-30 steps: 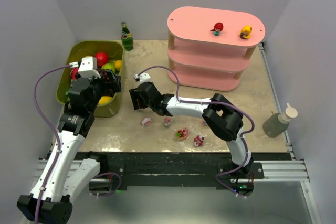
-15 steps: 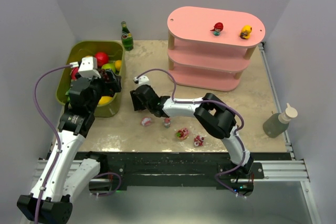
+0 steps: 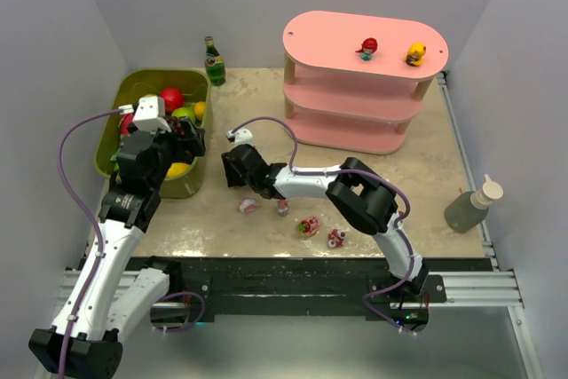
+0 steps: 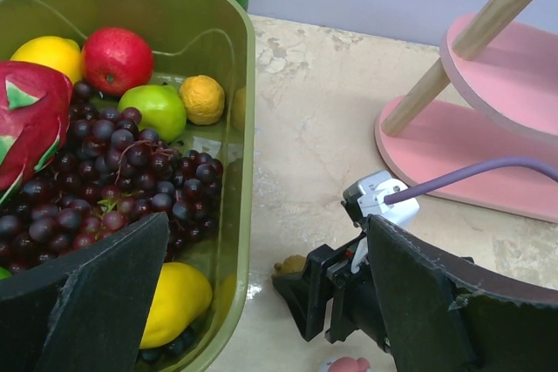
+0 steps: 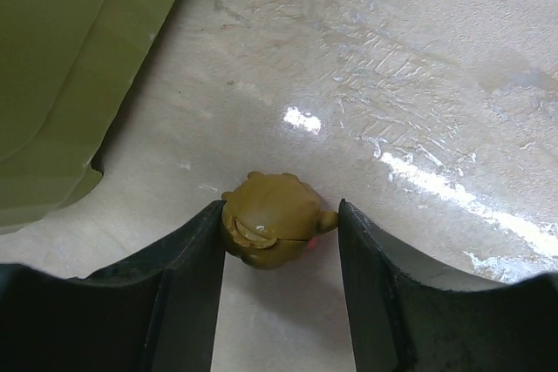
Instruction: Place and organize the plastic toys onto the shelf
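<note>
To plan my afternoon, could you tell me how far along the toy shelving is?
Done: a red toy and a yellow toy stand on the shelf top. In hand: the right gripper straddles a brown toy on the table. Remaining: four more toys lying nearby.

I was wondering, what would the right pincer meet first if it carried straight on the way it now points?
The brown-haired toy, sitting between the fingers of the right pincer. Beyond it, only bare table shows; the olive bin lies off to the side.
</note>
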Tool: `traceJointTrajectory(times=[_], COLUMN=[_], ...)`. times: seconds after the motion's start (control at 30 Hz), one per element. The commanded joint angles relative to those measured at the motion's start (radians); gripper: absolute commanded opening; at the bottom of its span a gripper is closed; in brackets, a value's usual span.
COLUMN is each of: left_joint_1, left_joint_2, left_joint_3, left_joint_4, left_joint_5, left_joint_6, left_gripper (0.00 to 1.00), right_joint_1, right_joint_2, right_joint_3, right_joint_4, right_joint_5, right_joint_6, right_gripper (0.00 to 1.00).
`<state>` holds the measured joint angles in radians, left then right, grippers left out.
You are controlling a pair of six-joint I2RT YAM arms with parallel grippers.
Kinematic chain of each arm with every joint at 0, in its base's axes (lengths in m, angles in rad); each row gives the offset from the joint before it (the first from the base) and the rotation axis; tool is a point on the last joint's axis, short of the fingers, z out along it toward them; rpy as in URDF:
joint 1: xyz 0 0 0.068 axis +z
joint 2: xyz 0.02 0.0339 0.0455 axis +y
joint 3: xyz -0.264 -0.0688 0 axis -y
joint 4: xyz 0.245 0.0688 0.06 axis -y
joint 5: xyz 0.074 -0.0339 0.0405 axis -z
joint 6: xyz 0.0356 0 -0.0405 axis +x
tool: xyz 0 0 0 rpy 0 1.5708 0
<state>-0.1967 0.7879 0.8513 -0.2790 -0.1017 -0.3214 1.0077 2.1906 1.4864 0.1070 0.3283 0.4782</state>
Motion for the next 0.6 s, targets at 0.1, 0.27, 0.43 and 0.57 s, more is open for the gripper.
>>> traceJointTrajectory(times=[0.1, 0.27, 0.43, 0.57], left_joint_1=[0.010, 0.010, 0.010, 0.010], left_joint_2=[-0.001, 0.001, 0.004, 0.001], left_joint_3=[-0.012, -0.011, -0.011, -0.012], left_joint_4=[0.017, 0.018, 0.017, 0.017], left_joint_5=[-0.010, -0.010, -0.009, -0.009], left_joint_6=[0.013, 0.013, 0.013, 0.012], left_gripper=[1.00, 1.00, 1.00, 1.00], right_joint_1=[0.005, 0.003, -0.003, -0.023], right_joint_2=[-0.037, -0.083, -0.139, -0.187], right_joint_3=[0.028, 0.048, 0.118, 0.175], right_joint_4=[0.030, -0.026, -0.168, -0.288], right_joint_5=[0.051, 0.054, 0.066, 0.063], right_joint_6=[-0.009, -0.023, -0.030, -0.026], right_gripper=[0.19, 0.15, 0.14, 0.14])
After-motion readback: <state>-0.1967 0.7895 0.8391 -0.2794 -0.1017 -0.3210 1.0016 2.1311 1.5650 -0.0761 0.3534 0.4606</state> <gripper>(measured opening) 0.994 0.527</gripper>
